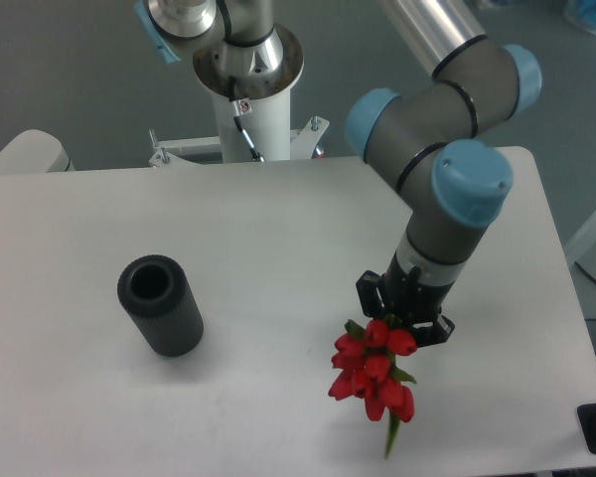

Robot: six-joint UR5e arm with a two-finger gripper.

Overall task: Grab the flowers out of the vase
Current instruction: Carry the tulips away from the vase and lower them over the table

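One gripper (405, 320) low over white table (278, 229), fingers closed round top of red tulip bunch (372, 373). Buds hang below black fingers, green stem tip pointing toward table's front edge. Dark ribbed vase (160, 305) stands well apart to left, mouth open, nothing inside. Arm's blue-capped joints (467, 179) above gripper.

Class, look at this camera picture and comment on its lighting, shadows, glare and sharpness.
Fixed camera view: soft, even light; only faint shadows beside the vase and under the flowers; mild sheen on the table; whole frame slightly soft, so the dark end effector shows little detail.
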